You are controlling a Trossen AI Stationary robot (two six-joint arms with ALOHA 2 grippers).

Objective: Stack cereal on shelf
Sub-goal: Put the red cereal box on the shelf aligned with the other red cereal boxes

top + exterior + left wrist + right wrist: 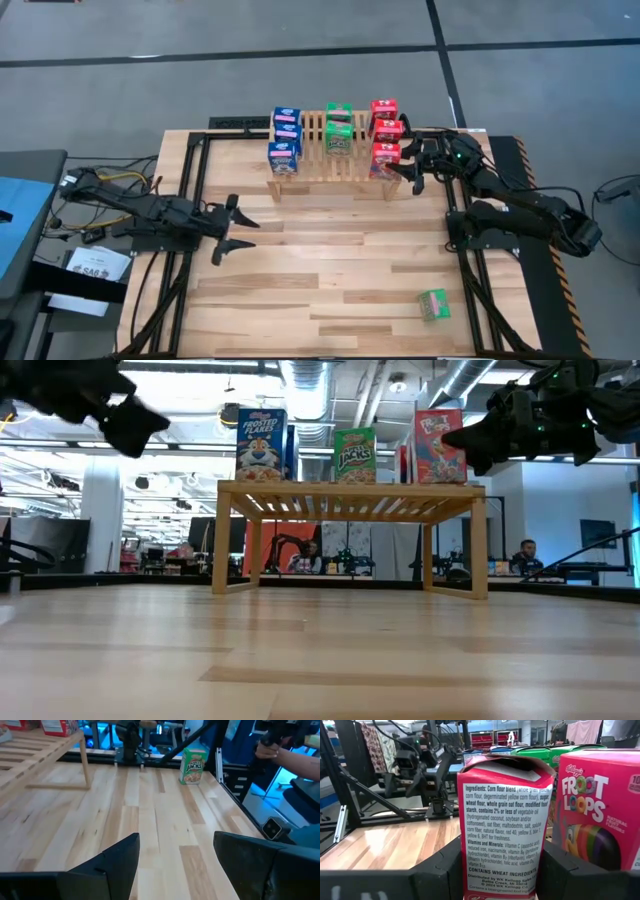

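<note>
Lone green box (433, 304) nr table (300, 300) edge, unobstructed

Overhead cam + table-level cam both see shelf (330, 165).

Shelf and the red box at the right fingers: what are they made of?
Shelf: looks like light, unpainted wood; thin parallel slats with visible grain, matte. Red box: seems thin printed cardboard, slightly glossy; its folded top flap is creased and ingredient text is printed on the side.

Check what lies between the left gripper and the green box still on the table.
Nothing visible: bare tabletop runs from the open left gripper to the lone green box, standing near the table's front right corner.
</note>
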